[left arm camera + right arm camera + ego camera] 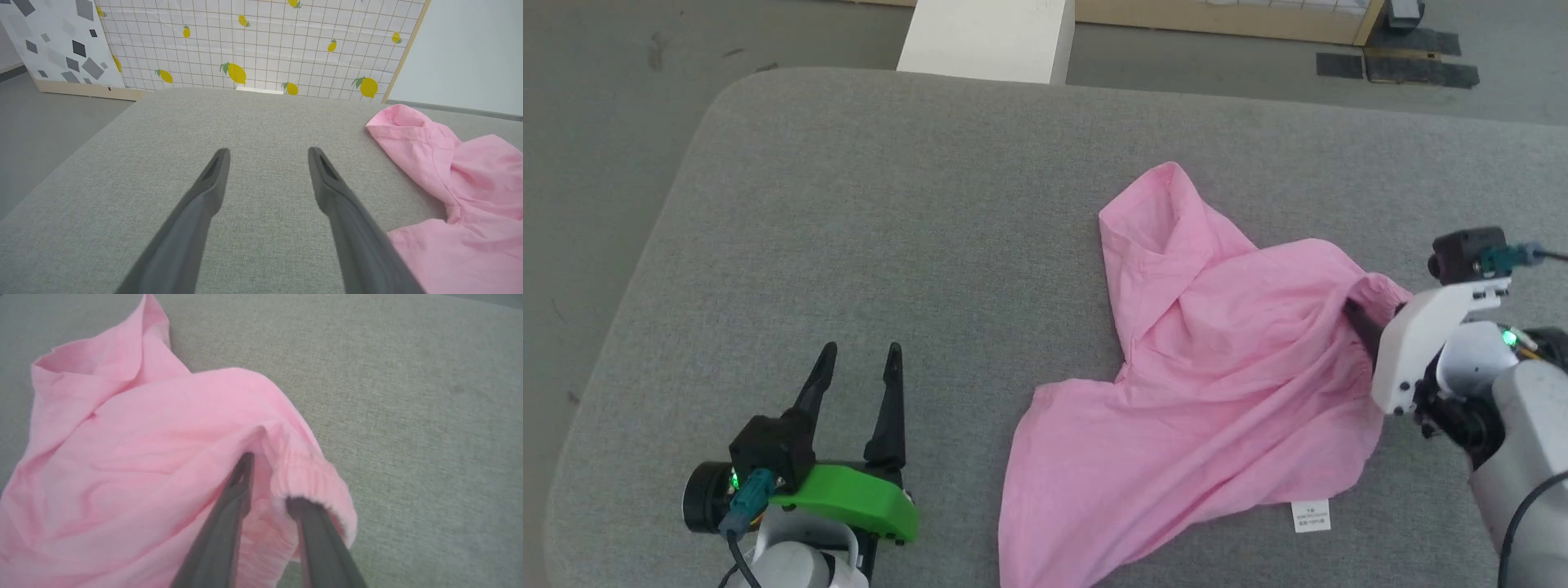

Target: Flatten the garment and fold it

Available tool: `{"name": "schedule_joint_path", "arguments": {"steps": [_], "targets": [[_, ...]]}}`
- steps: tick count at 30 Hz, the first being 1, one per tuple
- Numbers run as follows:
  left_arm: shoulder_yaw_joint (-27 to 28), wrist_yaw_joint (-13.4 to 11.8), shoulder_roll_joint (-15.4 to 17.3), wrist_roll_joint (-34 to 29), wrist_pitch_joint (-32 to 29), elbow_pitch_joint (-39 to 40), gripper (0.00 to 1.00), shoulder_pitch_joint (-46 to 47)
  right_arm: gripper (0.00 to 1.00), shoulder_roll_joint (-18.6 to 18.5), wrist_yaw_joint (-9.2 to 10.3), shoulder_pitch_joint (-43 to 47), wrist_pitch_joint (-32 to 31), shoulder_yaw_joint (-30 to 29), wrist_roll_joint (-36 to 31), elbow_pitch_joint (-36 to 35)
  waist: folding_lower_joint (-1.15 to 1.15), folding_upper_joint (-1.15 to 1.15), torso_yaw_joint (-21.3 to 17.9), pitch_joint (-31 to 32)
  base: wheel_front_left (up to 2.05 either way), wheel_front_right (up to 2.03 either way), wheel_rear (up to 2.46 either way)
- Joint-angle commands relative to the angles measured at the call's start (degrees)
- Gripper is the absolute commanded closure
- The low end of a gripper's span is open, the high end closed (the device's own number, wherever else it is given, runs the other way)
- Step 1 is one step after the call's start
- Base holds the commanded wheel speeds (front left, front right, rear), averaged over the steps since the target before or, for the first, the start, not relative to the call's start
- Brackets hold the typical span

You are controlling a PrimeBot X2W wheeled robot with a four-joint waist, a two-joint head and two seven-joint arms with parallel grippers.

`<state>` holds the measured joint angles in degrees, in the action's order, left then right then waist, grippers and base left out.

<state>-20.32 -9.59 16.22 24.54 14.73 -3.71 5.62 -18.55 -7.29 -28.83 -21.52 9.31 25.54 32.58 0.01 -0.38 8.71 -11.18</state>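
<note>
The left gripper (862, 349) stood spread above the grey cushion (890, 204). The right gripper (269, 477) was parted, one finger tucked under the gathered edge of the garment (1217, 367).

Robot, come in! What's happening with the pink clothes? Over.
Left gripper open, apart from the garment. Right gripper parted in the gathered edge, cloth over one finger. Garment rumpled, unfolded, on grey cushion. Nothing in the way.

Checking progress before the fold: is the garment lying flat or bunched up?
Bunched, not flat. The garment lies rumpled on the grey pad, with deep creases and its elastic edge humped up.
</note>
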Motion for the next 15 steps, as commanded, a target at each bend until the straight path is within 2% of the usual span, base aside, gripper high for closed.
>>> {"name": "schedule_joint_path", "arguments": {"steps": [1,10,15], "targets": [[0.45,0.35,-0.21,-0.52,0.27,-0.34,0.00,-0.10,0.00,0.33,-0.20,1.53,2.37,0.12,0.32,0.71,-0.01,0.38,-0.28,0.96,0.00,0.00,0.00],[2.04,0.50,0.68,-0.92,0.26,-0.98,0.00,-3.02,0.00,2.95,-0.20,9.81,20.73,-2.60,-4.14,-0.42,-0.01,0.38,-3.29,5.31,0.00,0.00,0.00],[1.80,0.58,1.78,-0.59,-1.01,-0.63,0.00,-4.81,0.00,5.25,-0.20,15.38,26.08,-4.73,-6.84,-4.42,-0.01,0.38,-5.05,7.26,0.00,0.00,0.00]]}}
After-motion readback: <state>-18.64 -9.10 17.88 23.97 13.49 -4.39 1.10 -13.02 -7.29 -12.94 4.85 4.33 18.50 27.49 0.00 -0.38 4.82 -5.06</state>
